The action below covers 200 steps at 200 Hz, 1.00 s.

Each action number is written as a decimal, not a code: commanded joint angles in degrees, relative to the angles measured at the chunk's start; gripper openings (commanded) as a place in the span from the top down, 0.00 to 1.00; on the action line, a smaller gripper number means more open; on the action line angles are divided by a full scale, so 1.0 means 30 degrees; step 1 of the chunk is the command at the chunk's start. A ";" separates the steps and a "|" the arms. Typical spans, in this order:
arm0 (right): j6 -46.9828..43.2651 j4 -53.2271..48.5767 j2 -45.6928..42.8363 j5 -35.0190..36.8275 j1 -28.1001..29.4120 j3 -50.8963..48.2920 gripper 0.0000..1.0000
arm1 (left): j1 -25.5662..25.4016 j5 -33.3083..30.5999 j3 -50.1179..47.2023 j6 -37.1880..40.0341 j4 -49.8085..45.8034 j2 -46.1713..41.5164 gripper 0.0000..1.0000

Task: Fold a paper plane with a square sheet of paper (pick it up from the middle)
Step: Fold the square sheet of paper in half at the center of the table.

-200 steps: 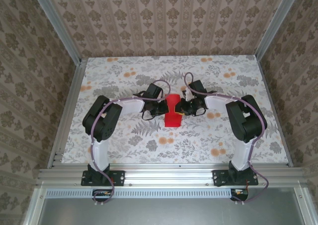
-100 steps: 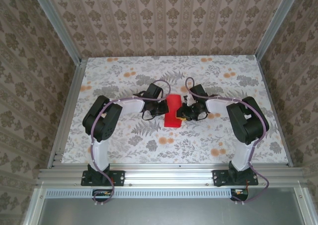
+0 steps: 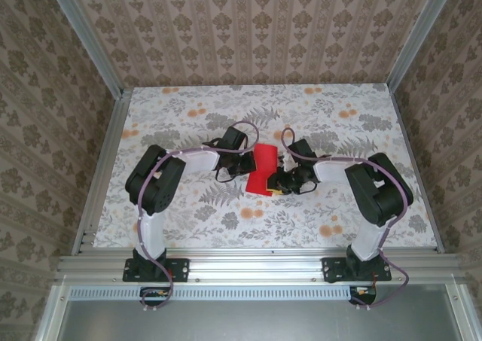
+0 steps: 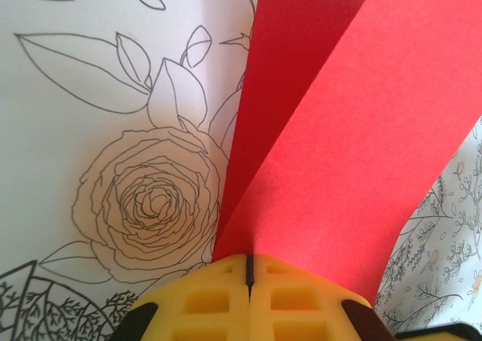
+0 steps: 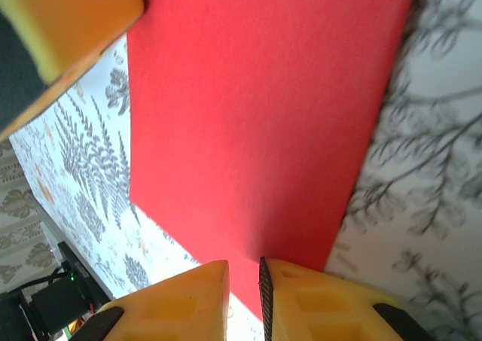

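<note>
The square sheet of paper (image 3: 263, 168) is bright red and folded over into a narrow strip, lying on the table between my two grippers. My left gripper (image 3: 245, 165) is shut on its left edge; in the left wrist view the jaws (image 4: 248, 264) meet with two red layers (image 4: 339, 145) fanning out from them. My right gripper (image 3: 281, 178) is at the paper's right near corner. In the right wrist view its jaws (image 5: 243, 272) stand a little apart, with the red sheet (image 5: 256, 108) just beyond the tips and showing through the gap.
The table (image 3: 188, 213) has a floral cover and is fenced by aluminium rails (image 3: 248, 264) and patterned walls. A yellow finger of the left gripper (image 5: 60, 25) shows at the top left of the right wrist view.
My right gripper has slid toward the near edge along the paper's right side. The paper's near end has swung slightly left. The left gripper has stayed put, still shut.
</note>
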 commanded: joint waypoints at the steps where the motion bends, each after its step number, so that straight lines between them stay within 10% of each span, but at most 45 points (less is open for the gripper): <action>1: 0.0514 -0.0576 -0.0214 -0.0546 0.0345 -0.0699 0.79 | -0.0197 -0.1486 -0.0632 0.0069 -0.2503 0.1632 1.00; 92: 0.0259 -0.0982 -0.1750 0.1928 -0.0368 0.1403 0.77 | -0.0254 -0.1472 -0.0624 0.0305 -0.2600 0.1622 1.00; 200: 0.1296 0.0417 0.4249 0.2739 -0.2204 0.5504 0.78 | -0.0252 -0.1369 -0.0537 0.0677 -0.3083 0.1662 1.00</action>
